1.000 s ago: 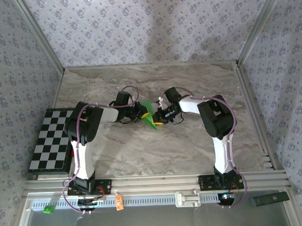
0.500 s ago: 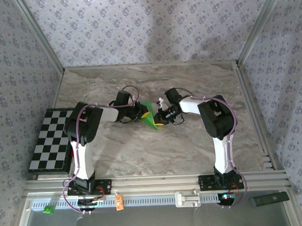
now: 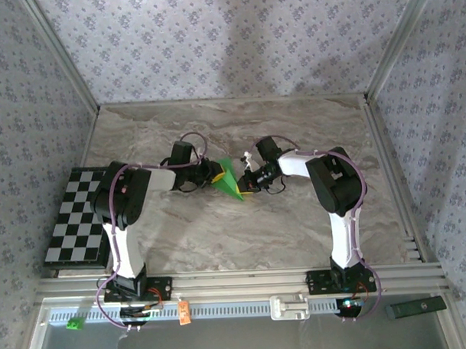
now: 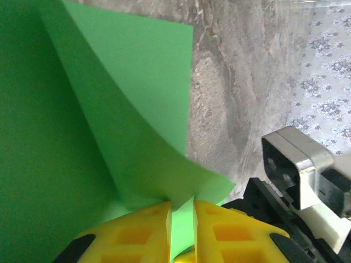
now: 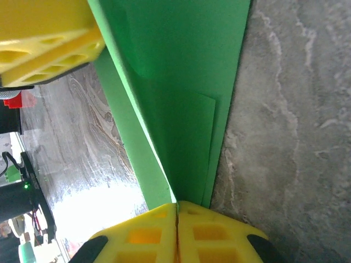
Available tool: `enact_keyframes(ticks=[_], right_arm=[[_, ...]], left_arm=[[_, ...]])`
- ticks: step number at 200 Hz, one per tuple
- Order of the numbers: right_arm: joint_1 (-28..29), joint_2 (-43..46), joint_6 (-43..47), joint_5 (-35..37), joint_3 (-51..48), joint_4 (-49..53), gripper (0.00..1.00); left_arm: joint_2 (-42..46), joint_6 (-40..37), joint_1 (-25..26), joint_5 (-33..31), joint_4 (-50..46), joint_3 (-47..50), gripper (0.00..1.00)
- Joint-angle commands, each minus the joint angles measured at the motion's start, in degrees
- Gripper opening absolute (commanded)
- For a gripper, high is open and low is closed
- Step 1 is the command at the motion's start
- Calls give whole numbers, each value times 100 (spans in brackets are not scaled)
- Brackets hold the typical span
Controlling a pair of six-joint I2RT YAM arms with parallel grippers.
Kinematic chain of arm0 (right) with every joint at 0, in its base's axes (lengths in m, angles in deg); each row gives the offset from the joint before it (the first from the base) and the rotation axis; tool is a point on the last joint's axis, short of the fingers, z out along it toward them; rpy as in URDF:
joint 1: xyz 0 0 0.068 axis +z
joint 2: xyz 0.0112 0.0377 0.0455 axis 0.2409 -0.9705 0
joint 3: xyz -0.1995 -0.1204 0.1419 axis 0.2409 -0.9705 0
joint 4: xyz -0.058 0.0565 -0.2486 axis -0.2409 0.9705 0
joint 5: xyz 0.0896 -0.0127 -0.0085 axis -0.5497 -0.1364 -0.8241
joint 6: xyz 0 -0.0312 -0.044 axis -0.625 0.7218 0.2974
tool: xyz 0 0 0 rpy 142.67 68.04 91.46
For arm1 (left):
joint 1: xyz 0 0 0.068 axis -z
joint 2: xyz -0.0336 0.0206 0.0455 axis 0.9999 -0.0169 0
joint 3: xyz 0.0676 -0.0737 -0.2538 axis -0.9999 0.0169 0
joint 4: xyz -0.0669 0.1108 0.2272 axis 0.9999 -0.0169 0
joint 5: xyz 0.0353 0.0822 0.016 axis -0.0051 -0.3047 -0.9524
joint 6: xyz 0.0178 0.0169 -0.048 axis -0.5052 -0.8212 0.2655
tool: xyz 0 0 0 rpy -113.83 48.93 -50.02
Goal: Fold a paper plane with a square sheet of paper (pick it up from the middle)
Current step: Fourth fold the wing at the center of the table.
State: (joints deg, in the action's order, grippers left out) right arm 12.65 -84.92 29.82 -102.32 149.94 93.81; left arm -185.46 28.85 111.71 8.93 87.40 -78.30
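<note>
Top view: checkered board left. Wrist views: only the right gripper's fingers pinch folded green paper.

Both arms are built of white links joined by bulky black joint housings, each rising from a black base plate. The left arm and the right arm each carry a thin purple cable looping loosely along the links up to the wrist. The left gripper has blocky yellow fingers with rectangular recesses, set on black mounts. The right gripper has matching yellow fingers.
</note>
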Motion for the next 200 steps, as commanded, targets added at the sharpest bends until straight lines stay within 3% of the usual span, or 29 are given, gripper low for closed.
enact_keyframes(ticks=[1,145,200], right_arm=[[-53,-87,298,349,-258,321,9],[-96,-136,344,563,-171,435,19],[-110,-140,193,698,-196,389,15]], left_arm=[[151,-138,65,151,154,-14,18],[-293,-266,281,239,-93,-551,16],[-311,-276,299,240,-123,-589,16]])
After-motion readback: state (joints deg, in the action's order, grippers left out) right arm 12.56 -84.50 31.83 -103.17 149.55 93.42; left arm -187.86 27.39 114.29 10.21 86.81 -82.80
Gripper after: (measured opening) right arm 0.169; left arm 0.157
